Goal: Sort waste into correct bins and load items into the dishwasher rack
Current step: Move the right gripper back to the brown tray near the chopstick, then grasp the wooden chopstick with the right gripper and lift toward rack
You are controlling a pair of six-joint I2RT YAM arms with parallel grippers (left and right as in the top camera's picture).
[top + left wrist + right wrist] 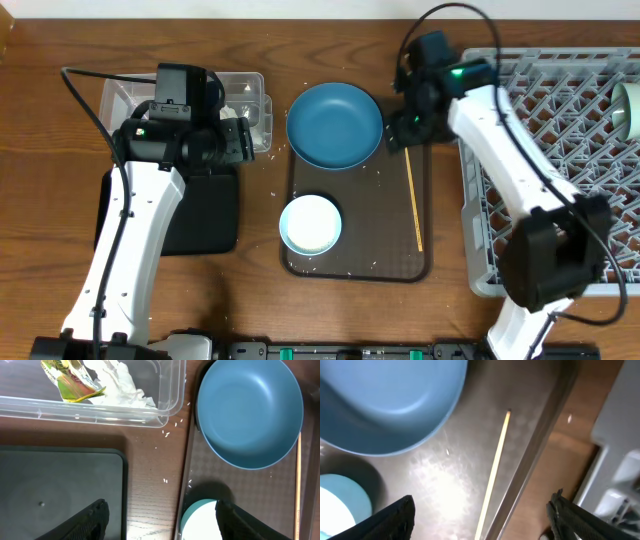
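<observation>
Overhead, the left arm reaches up from the near edge of the wooden table (40, 200). Its left gripper (240, 140) hangs over the near right corner of the clear plastic rectangular tub (250, 80), just above the shallow black rectangular tray (205, 215). The right arm rises from the near right, beside the large grey lattice dishwasher rack (580, 100), and bends left. This places the right gripper (408, 125) over the far right corner of the flat brown serving tray (370, 235), between the dark blue round plate (335, 125) and the rack. The plate sits at the tray's far end, overhanging it. The pale white-blue bowl (310, 223) stands nearer, and the thin wooden chopstick (414, 200) lies lengthwise along the tray's right side.

The left wrist camera shows what the arm hides from above. A yellow-green snack wrapper (72, 382) and a crumpled white tissue (122, 387) lie together inside the tub, and white rice-like scraps (167, 435) are scattered on the wood between tub and tray. The left fingers (92, 520) stand apart with nothing between them.

The right wrist camera shows the chopstick's far tip lying on the tray, close to the plate's rim. The right fingers (395, 520) are spread wide and empty above it.
</observation>
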